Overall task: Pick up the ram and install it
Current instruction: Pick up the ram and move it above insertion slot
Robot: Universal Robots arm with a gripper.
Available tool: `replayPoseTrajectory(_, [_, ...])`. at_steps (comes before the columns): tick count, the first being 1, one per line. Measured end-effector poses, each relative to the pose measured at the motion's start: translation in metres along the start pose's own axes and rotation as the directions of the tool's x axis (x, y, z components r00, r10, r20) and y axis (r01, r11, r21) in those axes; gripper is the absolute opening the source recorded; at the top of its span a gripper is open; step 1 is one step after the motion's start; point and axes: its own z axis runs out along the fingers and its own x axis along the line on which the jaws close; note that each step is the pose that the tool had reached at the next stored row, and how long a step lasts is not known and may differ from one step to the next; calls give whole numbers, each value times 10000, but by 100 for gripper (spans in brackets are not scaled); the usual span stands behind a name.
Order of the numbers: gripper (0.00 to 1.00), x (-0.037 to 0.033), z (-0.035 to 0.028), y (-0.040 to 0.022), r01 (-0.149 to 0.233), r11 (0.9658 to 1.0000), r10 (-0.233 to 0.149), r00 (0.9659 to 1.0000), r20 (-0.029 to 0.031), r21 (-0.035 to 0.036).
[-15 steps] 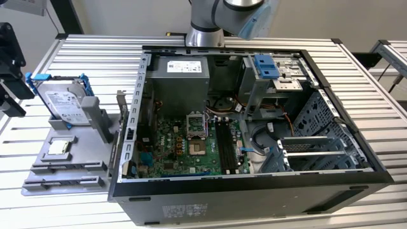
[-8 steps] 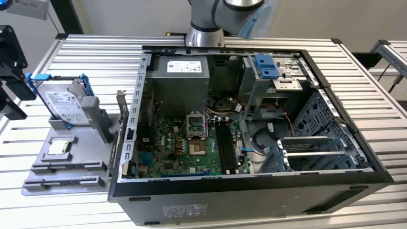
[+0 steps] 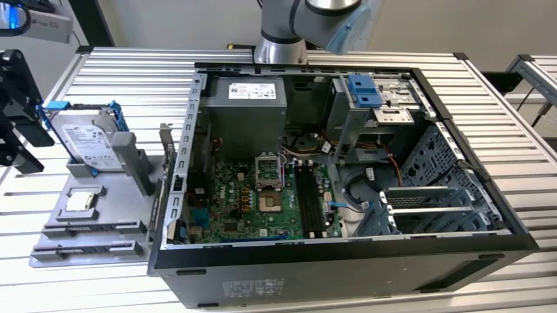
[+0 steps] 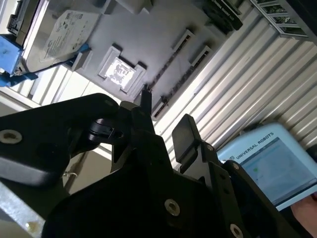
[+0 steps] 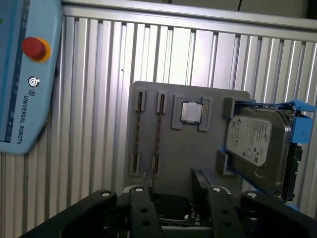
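Note:
Two ram sticks stand on edge in the holders of a grey tray (image 5: 198, 148). In the first wrist view one stick (image 5: 158, 130) runs parallel to the other (image 5: 138, 131). The second wrist view shows them as thin dark lines (image 4: 169, 62). My gripper (image 5: 171, 179) hovers off the tray's edge, short of the sticks. It is open, with nothing between its two black fingers (image 4: 185, 126). In the exterior view the tray (image 3: 104, 210) lies at the left of the open computer case (image 3: 348, 261). The dark memory slots (image 3: 309, 195) sit on the green motherboard inside the case.
A silver hard drive (image 3: 87, 140) in a blue bracket and a square processor chip (image 3: 80, 201) share the tray. Black arm hardware (image 3: 19, 111) hangs at the exterior view's left edge. A teach pendant (image 5: 25, 74) lies on the slatted table, with a hand (image 4: 307, 215) at it.

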Motion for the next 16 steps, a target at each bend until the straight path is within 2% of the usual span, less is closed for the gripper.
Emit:
replayPoseTrajectory(7, [100, 8, 127, 57, -91, 10000, 91, 10000, -3, 21])
replayPoseTrajectory(11, [100, 10, 199, 72, -111, 9999, 111, 9999, -6, 73])
replayPoseTrajectory(16, [100, 14, 289, 93, -203, 9997, 203, 9998, -11, 99])
